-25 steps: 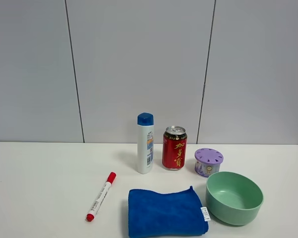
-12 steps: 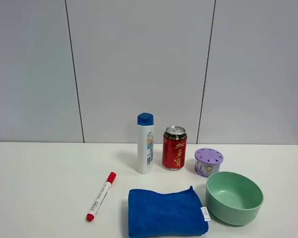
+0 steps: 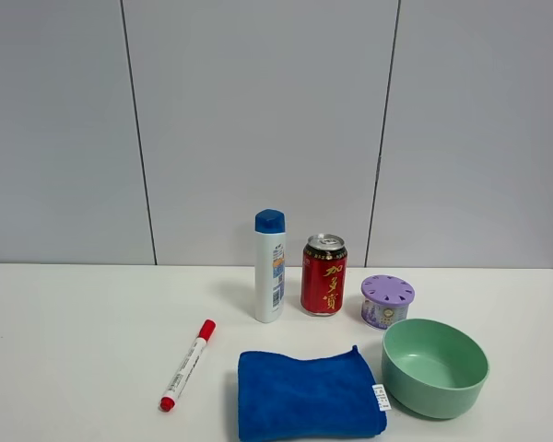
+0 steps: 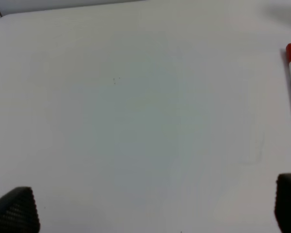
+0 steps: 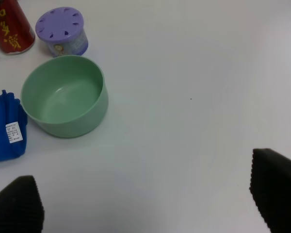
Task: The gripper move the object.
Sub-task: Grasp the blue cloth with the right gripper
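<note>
Exterior high: royal-blue folded microfibre cloth (image 3: pixel 309 394) lies flat at the front of the white table (image 3: pixel 74 322). Its white-tagged edge is just beside the pale green plastic bowl (image 3: pixel 435 366). Behind them stand a blue-capped white bottle (image 3: pixel 270 266), a red drink can (image 3: pixel 323 274) and a lilac lidded tub (image 3: pixel 387 301). A red-capped white marker (image 3: pixel 188 364) lies left of the cloth, apart from it.

Left wrist: left gripper (image 4: pixel 150 208) is over bare table, jaws spread wide, holding nothing.

Right wrist: right gripper (image 5: pixel 145 199) is released and empty. The bowl and the cloth's tagged edge lie beyond it, apart.
</note>
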